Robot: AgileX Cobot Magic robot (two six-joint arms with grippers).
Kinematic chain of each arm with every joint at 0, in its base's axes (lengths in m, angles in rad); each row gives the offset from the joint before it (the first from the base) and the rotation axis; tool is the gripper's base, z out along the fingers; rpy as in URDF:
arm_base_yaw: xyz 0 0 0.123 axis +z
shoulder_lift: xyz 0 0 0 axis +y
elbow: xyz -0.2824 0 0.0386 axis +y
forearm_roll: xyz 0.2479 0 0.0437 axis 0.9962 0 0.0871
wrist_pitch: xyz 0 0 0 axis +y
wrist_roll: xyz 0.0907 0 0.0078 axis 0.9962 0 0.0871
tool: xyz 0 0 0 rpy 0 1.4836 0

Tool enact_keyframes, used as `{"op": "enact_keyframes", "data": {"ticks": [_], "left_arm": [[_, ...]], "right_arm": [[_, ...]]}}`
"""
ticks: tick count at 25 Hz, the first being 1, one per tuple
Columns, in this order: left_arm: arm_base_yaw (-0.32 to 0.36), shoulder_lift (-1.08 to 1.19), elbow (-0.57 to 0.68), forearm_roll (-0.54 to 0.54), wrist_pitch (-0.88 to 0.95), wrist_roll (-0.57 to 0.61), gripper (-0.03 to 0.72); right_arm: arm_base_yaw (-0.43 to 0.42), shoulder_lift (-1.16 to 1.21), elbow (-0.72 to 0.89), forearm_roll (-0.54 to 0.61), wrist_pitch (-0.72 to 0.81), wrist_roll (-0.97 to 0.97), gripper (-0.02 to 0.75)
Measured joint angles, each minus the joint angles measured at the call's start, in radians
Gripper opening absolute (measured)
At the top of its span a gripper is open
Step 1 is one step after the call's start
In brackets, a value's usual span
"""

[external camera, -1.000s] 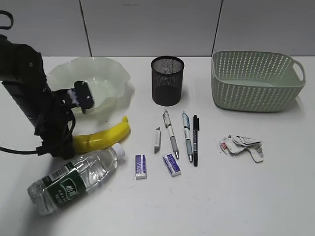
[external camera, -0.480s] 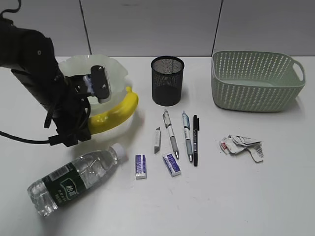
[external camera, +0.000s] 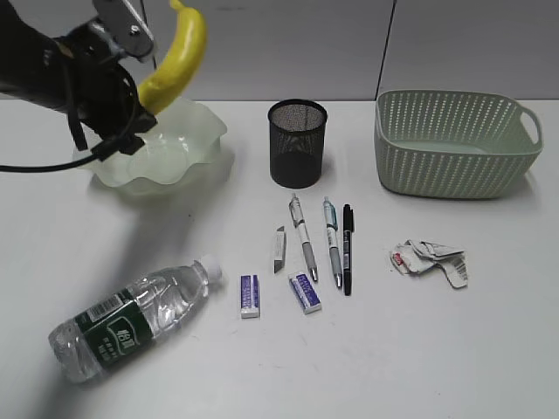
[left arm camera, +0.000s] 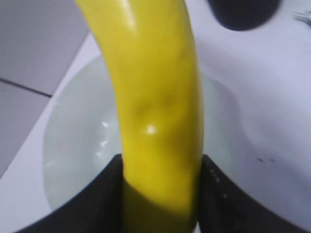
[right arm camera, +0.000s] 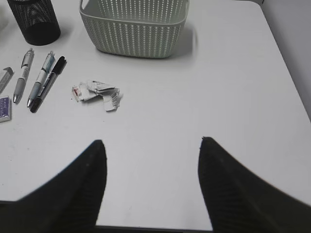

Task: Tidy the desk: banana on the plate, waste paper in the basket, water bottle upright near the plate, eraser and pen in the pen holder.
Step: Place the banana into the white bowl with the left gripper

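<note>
**Banana lifted above the plate**

The left gripper [left arm camera: 160,194], clamped on the banana [external camera: 175,57], has risen from desk level to above the plate [external camera: 196,140]. The right gripper [right arm camera: 151,160] hangs wide apart, empty, over the desk [right arm camera: 233,97].

In the exterior view the banana [external camera: 177,54] runs off the top edge, so its upper tip is cut away, and the dark arm covers the left rim of the plate [external camera: 188,131]. The left wrist view crops the banana at top and bottom, and only the inner edges of the left end effector [left arm camera: 160,194] show. The pen holder [left arm camera: 243,12] there is a blurred dark patch. Print on the erasers [external camera: 250,295] is too small to read.
</note>
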Motion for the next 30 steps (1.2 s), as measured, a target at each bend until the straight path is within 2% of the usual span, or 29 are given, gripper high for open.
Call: {"op": "enact_keyframes", "data": {"ticks": [4, 8, 10, 15, 20, 22, 30], "left_arm": [[0.063, 0.067, 0.0, -0.106, -0.164, -0.01, 0.314], [0.075, 0.167, -0.001, -0.22, -0.29, -0.011, 0.314], [0.075, 0.211, -0.019, -0.251, -0.277, -0.012, 0.314], [0.075, 0.243, -0.079, -0.262, -0.217, -0.012, 0.319], [0.075, 0.238, -0.109, -0.267, -0.186, -0.012, 0.414], [0.075, 0.235, -0.119, -0.267, -0.145, -0.012, 0.429], [0.077, 0.125, -0.128, -0.27, -0.076, -0.013, 0.437]], "right_arm": [[0.0, 0.0, 0.0, 0.0, 0.0, 0.0, 0.475], [0.0, 0.0, 0.0, 0.0, 0.0, 0.0, 0.475], [0.0, 0.0, 0.0, 0.0, 0.0, 0.0, 0.475], [0.0, 0.0, 0.0, 0.0, 0.0, 0.0, 0.475], [0.0, 0.0, 0.0, 0.0, 0.0, 0.0, 0.475], [0.0, 0.0, 0.0, 0.0, 0.0, 0.0, 0.475], [0.0, 0.0, 0.0, 0.0, 0.0, 0.0, 0.475]]}}
